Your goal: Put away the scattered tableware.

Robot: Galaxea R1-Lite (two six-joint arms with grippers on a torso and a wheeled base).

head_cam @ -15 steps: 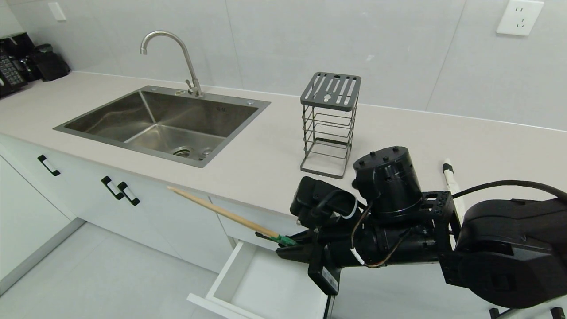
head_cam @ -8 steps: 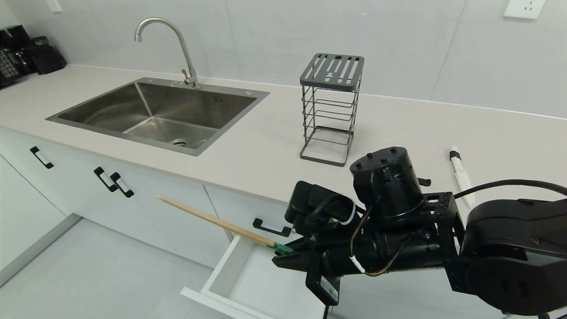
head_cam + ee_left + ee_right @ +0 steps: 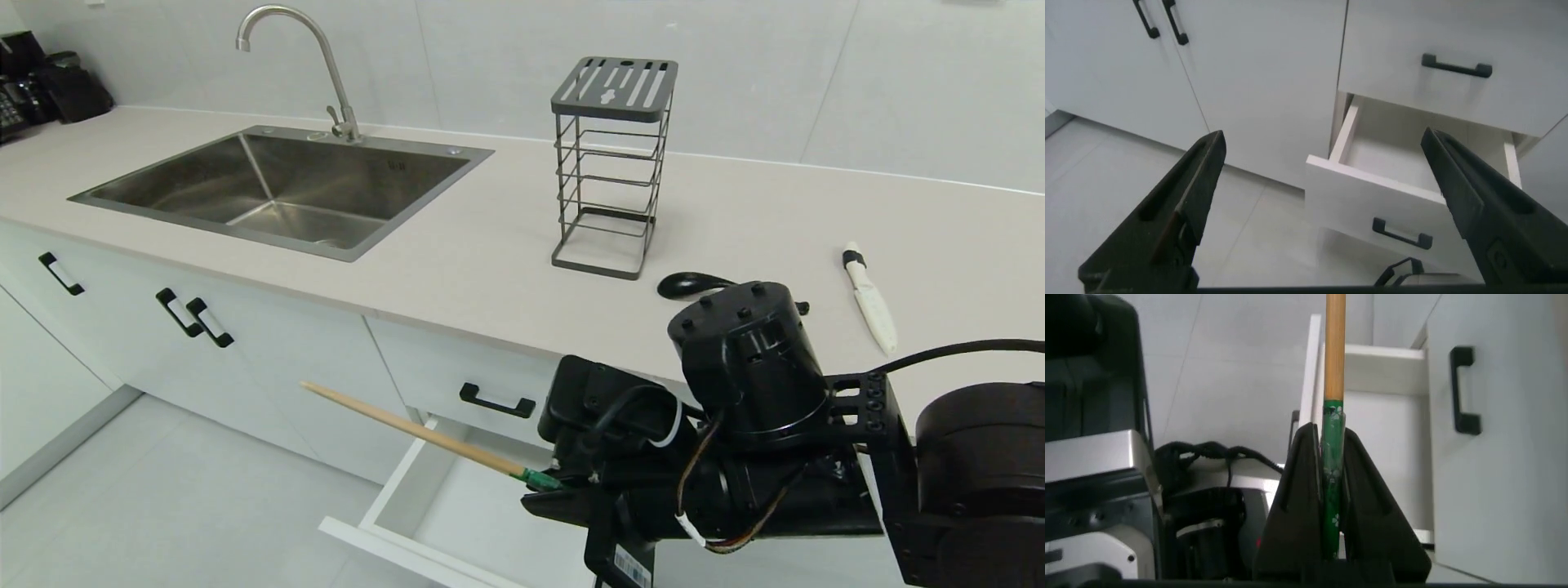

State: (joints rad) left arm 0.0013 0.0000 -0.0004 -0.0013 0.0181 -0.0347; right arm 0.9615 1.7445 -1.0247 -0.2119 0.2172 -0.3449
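R end effector (image 3: 545,483) pinches the chopstick (image 3: 412,430) by its green end just above the open drawer (image 3: 384,500), prob. to drop it in lengthwise; L end effector (image 3: 1321,139) hangs spread, empty; knife (image 3: 870,299) lies on bench (image 3: 490,269).

Before me a steel sink (image 3: 351,184) is set into the pale counter (image 3: 490,245), with its curved faucet (image 3: 333,77) at the sink's back rim. Past the sink's left end, black devices (image 3: 57,82) sit against the tiled wall (image 3: 490,49). Below the sink, white cabinet doors (image 3: 122,343) carry black handles (image 3: 186,312) above a grey floor (image 3: 163,506).
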